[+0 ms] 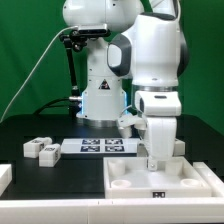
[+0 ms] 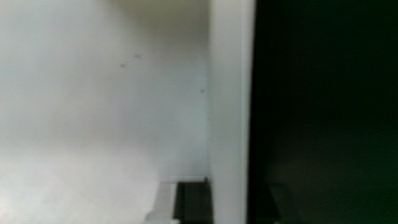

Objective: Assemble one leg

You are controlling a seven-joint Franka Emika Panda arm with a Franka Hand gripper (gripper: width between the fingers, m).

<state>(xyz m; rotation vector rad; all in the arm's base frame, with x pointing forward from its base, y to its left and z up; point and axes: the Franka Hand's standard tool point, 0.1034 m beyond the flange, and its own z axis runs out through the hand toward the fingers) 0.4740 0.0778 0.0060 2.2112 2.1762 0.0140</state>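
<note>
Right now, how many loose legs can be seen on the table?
2. Both lie at the exterior view's left, beside the marker board: the outer leg and the inner leg. Another may be hidden behind the gripper.

Blur fills the wrist view; its large white surface (image 2: 107, 110) cannot be identified. In the exterior view, the gripper's 2 fingertips can be seen inside the tray, and the whole tray (image 1: 195, 181) is in frame.
</note>
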